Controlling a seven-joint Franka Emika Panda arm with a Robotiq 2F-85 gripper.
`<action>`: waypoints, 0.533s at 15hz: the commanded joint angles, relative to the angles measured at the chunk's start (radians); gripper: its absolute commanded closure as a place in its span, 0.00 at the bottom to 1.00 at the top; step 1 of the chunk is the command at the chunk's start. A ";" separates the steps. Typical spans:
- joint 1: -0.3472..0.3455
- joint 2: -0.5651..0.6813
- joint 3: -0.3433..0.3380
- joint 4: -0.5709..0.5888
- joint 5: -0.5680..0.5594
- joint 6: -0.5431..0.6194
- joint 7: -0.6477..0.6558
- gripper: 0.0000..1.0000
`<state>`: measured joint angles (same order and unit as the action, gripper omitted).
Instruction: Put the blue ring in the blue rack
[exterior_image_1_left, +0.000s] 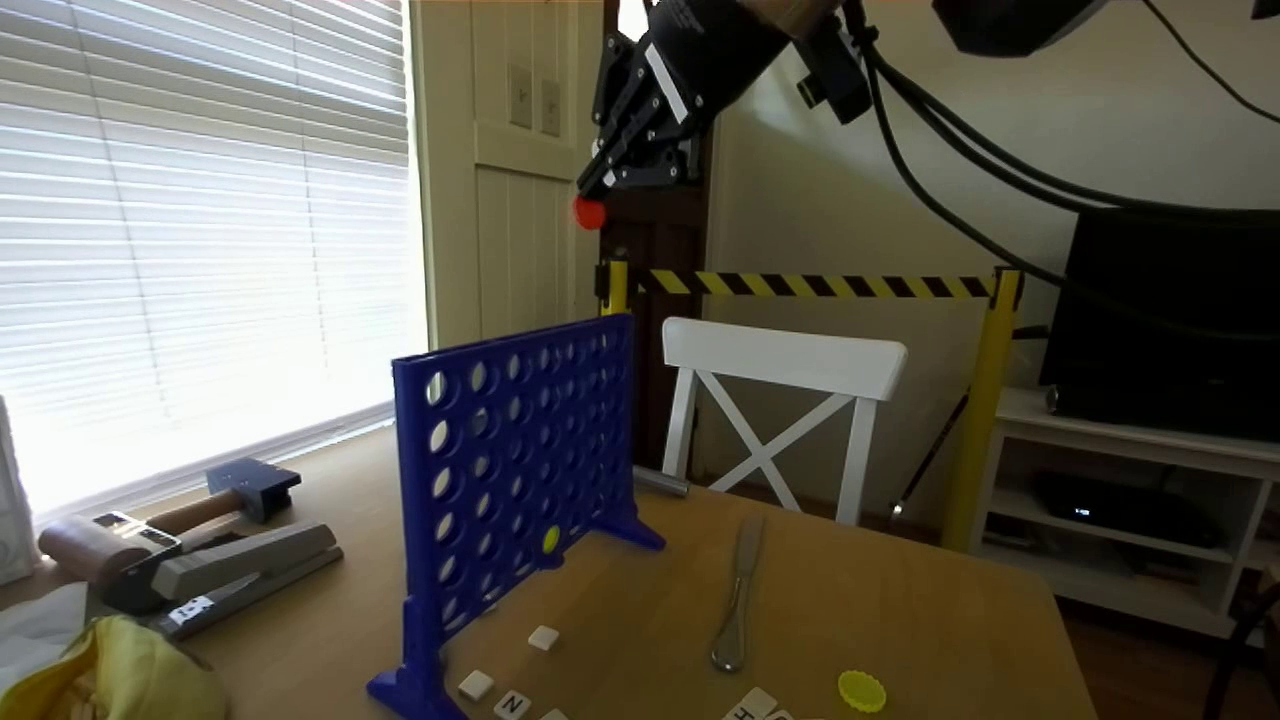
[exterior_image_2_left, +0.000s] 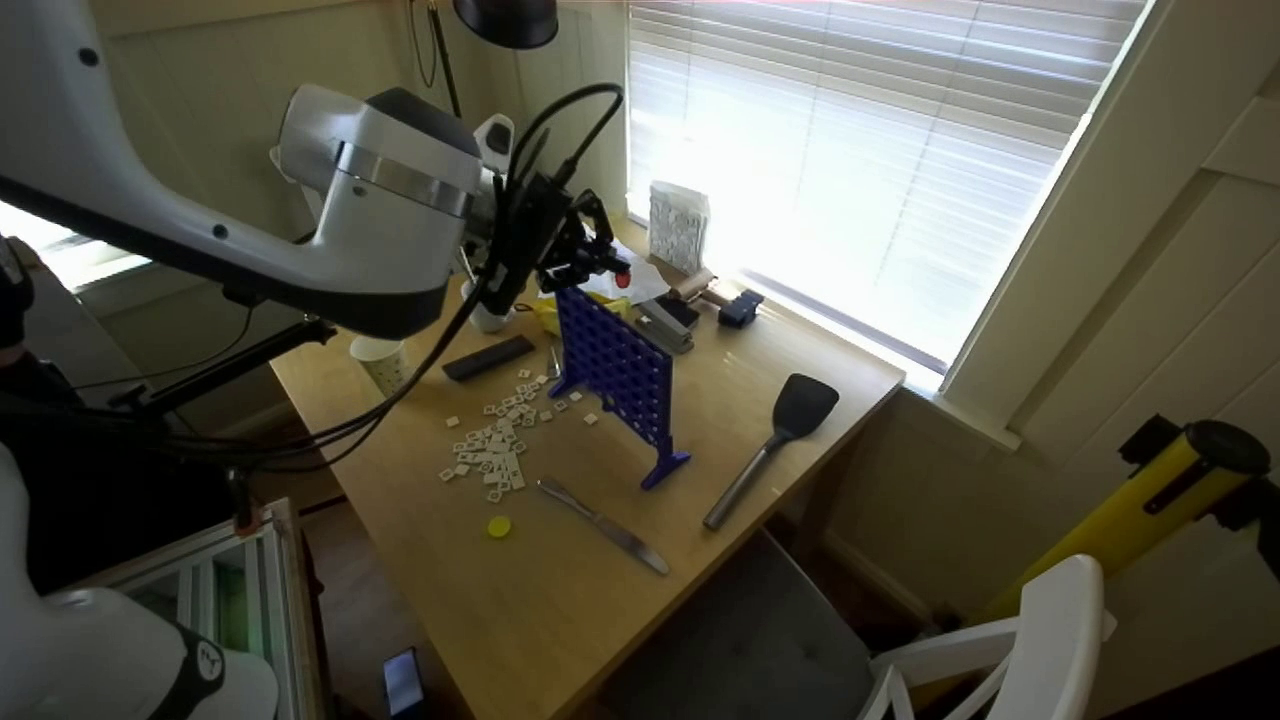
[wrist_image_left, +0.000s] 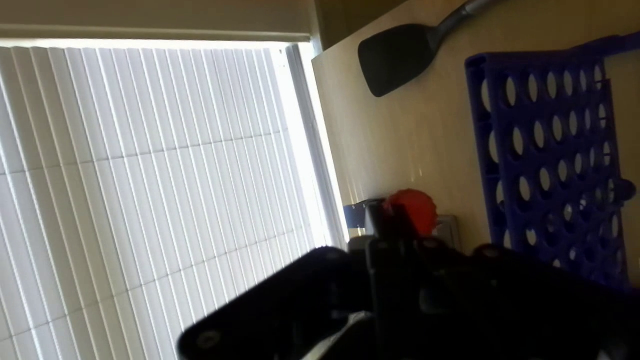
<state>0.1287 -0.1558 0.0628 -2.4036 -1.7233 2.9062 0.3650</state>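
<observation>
Blue rack (exterior_image_1_left: 498, 430), one; orange-red token (exterior_image_1_left: 590, 213), one; knife (exterior_image_2_left: 612, 530), one; yellow disc (exterior_image_1_left: 862, 691) near it, one; spatula (exterior_image_2_left: 803, 405), one; stapler (exterior_image_1_left: 250, 564), one; white chair (exterior_image_1_left: 785, 355), one; white tiles (exterior_image_2_left: 495, 447), numerous, overlapping, exact figure indeterminable

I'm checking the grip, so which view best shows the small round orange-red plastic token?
The wrist view: the orange-red plastic token appears largest there, its ridged edge visible, though partly hidden. Both exterior views show it smaller, protruding from the black two-finger gripper.
</observation>
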 joint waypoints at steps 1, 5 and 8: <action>-0.004 0.042 -0.013 0.028 -0.148 0.033 0.121 0.99; 0.001 0.018 -0.004 0.000 -0.079 0.004 0.073 0.96; 0.000 0.036 -0.005 0.017 -0.159 -0.024 0.128 0.99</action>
<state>0.1294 -0.1375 0.0588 -2.4038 -1.8040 2.9037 0.4375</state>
